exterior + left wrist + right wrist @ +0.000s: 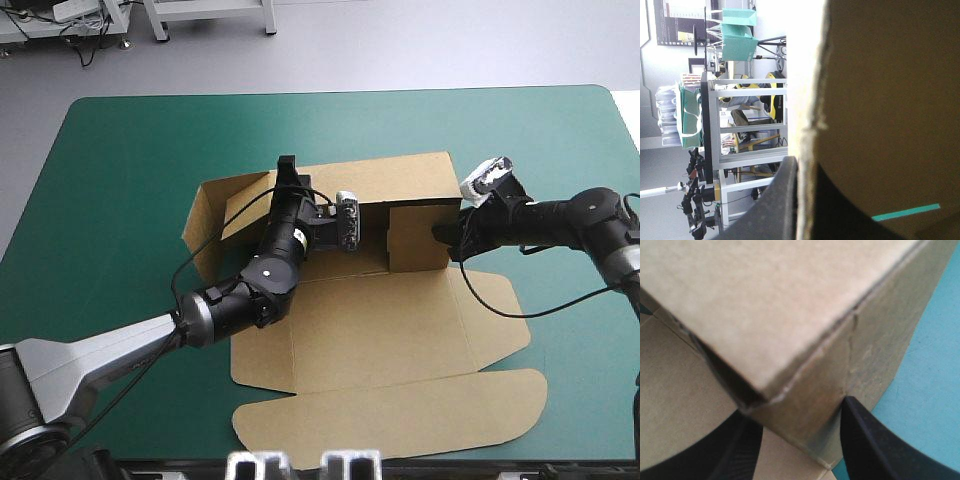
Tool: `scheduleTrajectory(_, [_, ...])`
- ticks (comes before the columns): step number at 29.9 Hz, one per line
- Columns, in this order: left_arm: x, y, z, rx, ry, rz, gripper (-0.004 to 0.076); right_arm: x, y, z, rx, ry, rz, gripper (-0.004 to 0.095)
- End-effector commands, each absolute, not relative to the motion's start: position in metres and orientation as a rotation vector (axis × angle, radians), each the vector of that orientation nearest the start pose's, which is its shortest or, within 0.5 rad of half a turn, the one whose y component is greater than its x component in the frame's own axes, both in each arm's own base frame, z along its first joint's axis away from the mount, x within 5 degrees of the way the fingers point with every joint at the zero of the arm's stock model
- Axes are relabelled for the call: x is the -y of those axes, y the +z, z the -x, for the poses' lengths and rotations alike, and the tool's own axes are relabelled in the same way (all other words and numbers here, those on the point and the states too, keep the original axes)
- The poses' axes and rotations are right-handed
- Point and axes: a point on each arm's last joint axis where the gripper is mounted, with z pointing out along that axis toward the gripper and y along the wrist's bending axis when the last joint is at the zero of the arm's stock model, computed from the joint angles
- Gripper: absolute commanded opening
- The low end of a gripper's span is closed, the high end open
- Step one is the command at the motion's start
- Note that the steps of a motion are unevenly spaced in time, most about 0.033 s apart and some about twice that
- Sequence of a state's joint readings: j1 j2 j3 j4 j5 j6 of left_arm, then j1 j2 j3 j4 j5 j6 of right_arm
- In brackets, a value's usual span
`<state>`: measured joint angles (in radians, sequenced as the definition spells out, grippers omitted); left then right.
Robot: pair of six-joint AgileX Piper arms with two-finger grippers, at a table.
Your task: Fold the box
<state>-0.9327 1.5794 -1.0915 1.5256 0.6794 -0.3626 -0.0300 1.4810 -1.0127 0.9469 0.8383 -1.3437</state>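
1. Pinching the back wall (pixel 400 175) of the box (pixel 370 330), the left end effector (pixel 288 172) is clenched on the board's top edge, toward that wall's left end.
2. In the left wrist view, one black finger (pixel 777 205) lies against the raw edge of the brown sheet. The other finger shows on the sheet's other side.
3. The box sits at the middle of the teal-green surface (pixel 120 160) and is partly set up. The back wall and the left wall (pixel 205 235) stand raised.
4. The base lies flat, and the lid (pixel 400 410) lies flat beyond it, reaching toward the near edge of the surface.
5. The right wall (pixel 415 240) also stands upright, meeting the back wall at a corner.
6. The right end effector (pixel 447 238) is at the outer side of that wall, low against it.
7. In the right wrist view the end effector (pixel 800 420) is released, its fingers spread to either side of the box's corner. One finger (pixel 865 440) is just beside the outer face, over the bare surface (pixel 935 390). The other finger is on the inner side, above the base.
8. The left arm crosses over the left part of the base.
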Motion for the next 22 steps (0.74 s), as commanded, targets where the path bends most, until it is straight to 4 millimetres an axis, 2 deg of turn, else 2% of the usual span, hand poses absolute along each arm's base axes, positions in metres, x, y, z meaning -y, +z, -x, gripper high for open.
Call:
scheduleTrajectory(1, [0.245,0.314,-0.247,-1.334,0.756,-1.417,-0.0010,-0.049,0.287,-0.308,-2.070,0.553,0.794,0.0371])
scheduleTrajectory(5, [0.246,0.314,-0.247,-1.329,0.746,-1.422,-0.0010,-0.049,0.289,-0.315,-2.019,0.555,0.724,0.0117])
scheduleTrajectory(8, [0.248,0.314,-0.246,-1.316,0.724,-1.431,-0.0010,-0.050,0.294,-0.318,-1.958,0.546,0.720,-0.0011])
scheduleTrajectory(11, [0.249,0.314,-0.245,-1.308,0.710,-1.439,-0.0010,-0.049,0.296,-0.320,-1.947,0.542,0.675,-0.0015])
scheduleTrajectory(22, [0.249,0.315,-0.246,-1.301,0.713,-1.426,-0.0009,-0.051,0.295,-0.317,-1.960,0.585,0.692,-0.0009])
